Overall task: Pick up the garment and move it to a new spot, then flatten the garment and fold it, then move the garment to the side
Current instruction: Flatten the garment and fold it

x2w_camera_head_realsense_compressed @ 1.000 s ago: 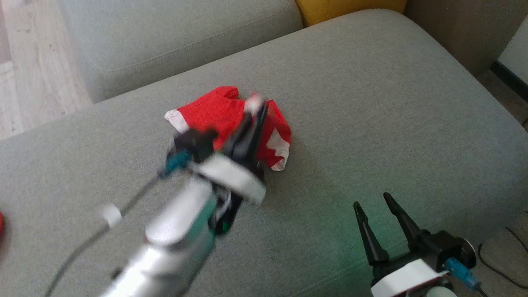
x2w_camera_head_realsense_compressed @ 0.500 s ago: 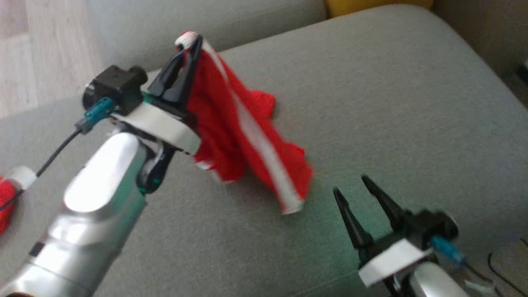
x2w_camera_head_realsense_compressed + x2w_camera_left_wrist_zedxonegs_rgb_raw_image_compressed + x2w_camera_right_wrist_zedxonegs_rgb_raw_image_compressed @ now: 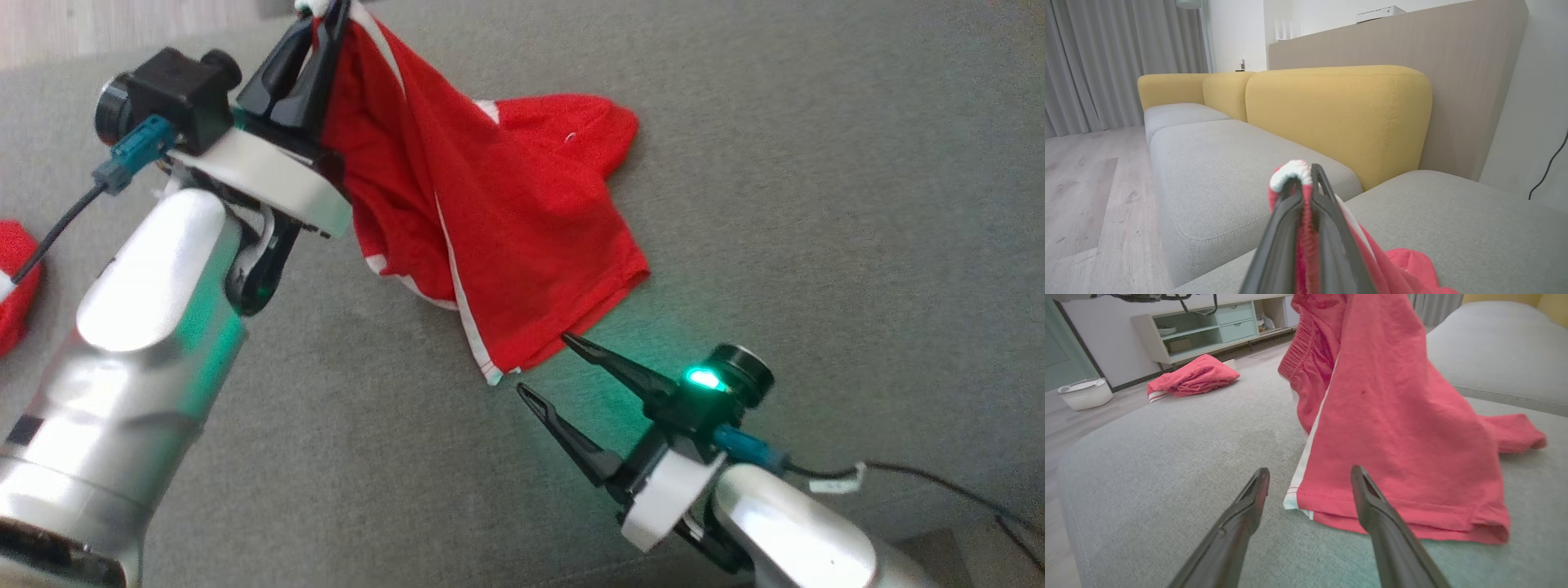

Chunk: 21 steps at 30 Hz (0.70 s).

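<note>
The garment [image 3: 506, 212] is red cloth with a white side stripe and a white-trimmed edge. It hangs from my left gripper [image 3: 326, 10], which is shut on its top edge at the upper left of the head view. In the left wrist view the fingers [image 3: 1303, 181] pinch the red cloth [image 3: 1404, 265] under a white trim. The lower part of the garment still rests on the grey sofa seat [image 3: 816, 204]. My right gripper [image 3: 541, 363] is open, its tips just short of the hanging hem corner. In the right wrist view that gripper [image 3: 1309, 473] frames the hem of the garment [image 3: 1392, 416].
Another red cloth bundle [image 3: 1192, 377] lies at the far end of the seat, also at the head view's left edge [image 3: 12, 278]. Yellow backrests [image 3: 1339, 114] line the sofa. A white basket [image 3: 1086, 394] and a low shelf unit [image 3: 1208, 326] stand on the floor beyond.
My left gripper has drawn the garment out sideways, so it now hangs unfurled. My right gripper has moved in toward the hem. The head camera has shifted as well.
</note>
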Tool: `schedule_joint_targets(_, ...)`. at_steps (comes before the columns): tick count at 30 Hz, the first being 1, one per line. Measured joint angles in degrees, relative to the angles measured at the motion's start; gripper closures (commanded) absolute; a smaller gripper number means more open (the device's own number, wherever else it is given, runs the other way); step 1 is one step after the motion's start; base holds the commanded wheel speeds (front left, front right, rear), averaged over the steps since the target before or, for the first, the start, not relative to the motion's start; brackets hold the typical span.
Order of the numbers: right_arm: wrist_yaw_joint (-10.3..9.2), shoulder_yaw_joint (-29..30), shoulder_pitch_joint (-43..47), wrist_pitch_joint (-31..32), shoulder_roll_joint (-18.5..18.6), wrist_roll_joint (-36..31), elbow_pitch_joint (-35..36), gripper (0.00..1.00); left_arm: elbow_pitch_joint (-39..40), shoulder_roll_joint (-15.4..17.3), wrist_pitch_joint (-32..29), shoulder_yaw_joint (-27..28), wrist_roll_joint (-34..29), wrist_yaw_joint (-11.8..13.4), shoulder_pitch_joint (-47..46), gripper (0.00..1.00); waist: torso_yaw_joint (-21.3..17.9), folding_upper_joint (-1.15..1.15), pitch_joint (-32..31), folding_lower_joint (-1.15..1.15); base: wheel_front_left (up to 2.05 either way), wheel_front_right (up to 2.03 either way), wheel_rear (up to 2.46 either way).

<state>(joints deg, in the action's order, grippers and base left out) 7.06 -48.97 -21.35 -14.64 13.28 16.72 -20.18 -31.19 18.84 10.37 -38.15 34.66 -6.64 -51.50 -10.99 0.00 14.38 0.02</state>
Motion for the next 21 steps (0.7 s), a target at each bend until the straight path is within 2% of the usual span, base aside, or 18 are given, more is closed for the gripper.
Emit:
schedule_joint_targets(9,0.0,-8.1,-9.1,0.0,-1.3,1.1,-10.1,0.0,-2.3,-1.5,1.4,-2.0,0.0,-0.5,-4.8,1.0,3.1,0.0,4.7,-0.01,0.0,0.0,0.0)
schedule_joint_targets(13,0.0,-10.0,-10.9,-0.1,-1.8,2.5,-13.8,0.0,-3.0,-1.8,1.6,-3.1,0.0,-0.5,-5.9,1.0,4.3,0.0,5.6,-0.01,0.0,0.0,0.0)
schedule_joint_targets(14,0.0,-10.1,-11.4,-0.1,-1.9,2.8,-14.1,0.06,-3.1,-1.9,1.6,-3.3,0.0,-0.5,-5.9,1.0,4.6,0.0,5.8,-0.01,0.0,0.0,0.0)
schedule_joint_targets(15,0.0,-10.5,-12.0,-0.1,-2.0,3.0,-14.3,0.17,-3.3,-1.8,1.6,-3.6,0.0,-0.5,-5.9,1.0,4.8,0.0,6.0,-0.01,0.0,0.0,0.0)
schedule_joint_targets(18,0.0,-11.3,-13.5,-0.1,-2.1,3.4,-15.1,0.84,-3.6,-1.8,1.8,-4.5,0.1,-0.5,-5.9,1.0,5.3,0.0,6.3,-0.01,0.0,0.0,0.0)
schedule_joint_targets(19,0.0,-11.4,-13.7,-0.1,-2.2,3.6,-15.3,0.84,-3.7,-1.8,1.8,-4.6,0.1,-0.5,-5.9,1.0,5.4,0.0,6.2,-0.01,0.0,0.0,0.0)
schedule_joint_targets(20,0.0,-11.6,-13.7,-0.1,-2.2,3.6,-15.5,1.0,-3.7,-1.8,1.9,-4.7,0.2,-0.5,-5.9,1.0,5.5,0.0,6.2,-0.01,0.0,0.0,0.0)
schedule_joint_targets(21,0.0,-11.7,-13.6,-0.1,-2.2,4.0,-15.7,1.0,-3.8,-1.8,2.0,-4.8,0.2,-0.5,-5.9,1.0,5.5,0.0,6.0,-0.01,0.0,0.0,0.0)
